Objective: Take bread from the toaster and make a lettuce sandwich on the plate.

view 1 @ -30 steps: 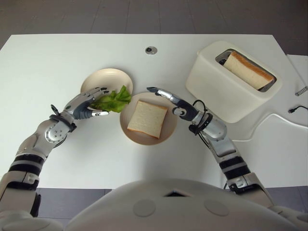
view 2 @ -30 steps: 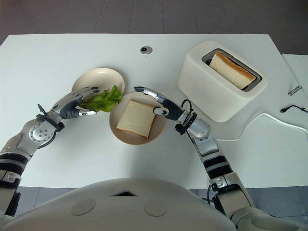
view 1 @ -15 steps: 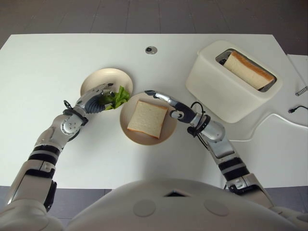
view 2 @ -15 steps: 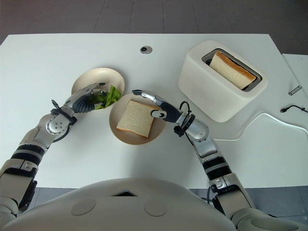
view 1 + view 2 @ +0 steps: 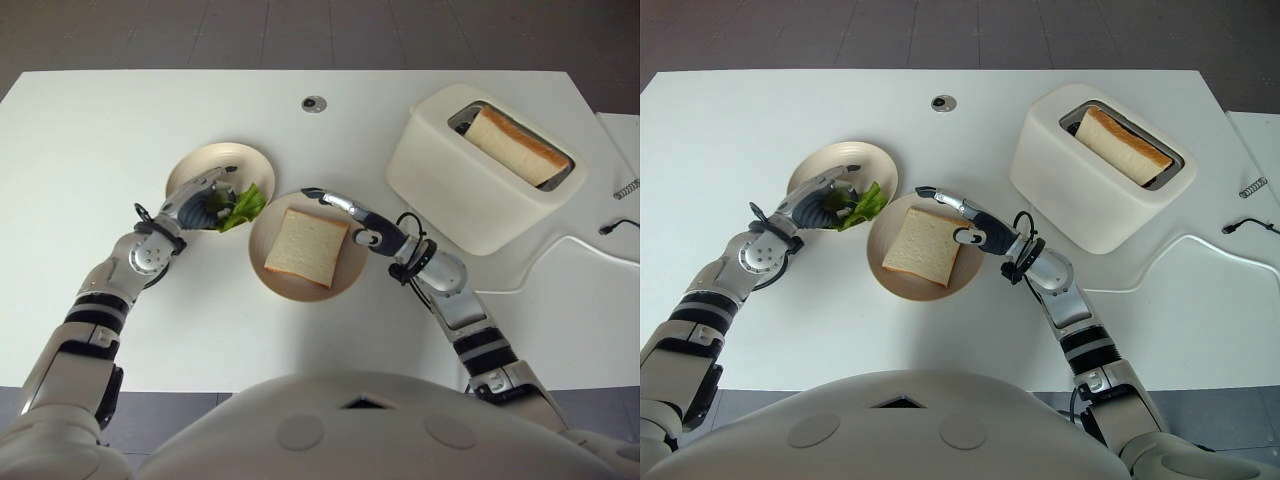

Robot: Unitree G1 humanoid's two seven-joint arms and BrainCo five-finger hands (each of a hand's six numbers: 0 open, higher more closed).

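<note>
On the white table (image 5: 100,120), nothing big has moved in the last second. The toaster (image 5: 450,190) is at the right rear as before, with the second slice (image 5: 515,145) upright in its slot and not yet pulled.

The main change is in the left arm. Its elbow has swung in toward the body, and the left hand (image 5: 200,200) has turned and moved forward and to the right over the side dish (image 5: 225,160) instead of moving across to the plate (image 5: 300,288).

The right hand (image 5: 350,212) has barely shifted. It hangs over the plate's upper right rim with fingers stretched out flat, and it grips nothing.

The bread slice (image 5: 305,245) lies flat in the middle of the plate, bare on top, same spot as before.

The lettuce (image 5: 243,205) is bunched up now. A second ago the leaf spread out toward the plate. It now sits tucked against the left hand's curled fingers at the side dish's right edge, just beside the plate's left rim but not over it. The fingers look closed on the leaf. I can't tell whether the lettuce is lifted or resting on the dish.

Judgement: the lettuce transfer hasn't gone through, and this looks like a regrip or wrist reorientation before the carry. The base slice is done, the lettuce is pending, and the top slice is still waiting in the toaster, so roughly a third of the task is done. The risk is the crumpled leaf landing in a lump on the bread.
</note>
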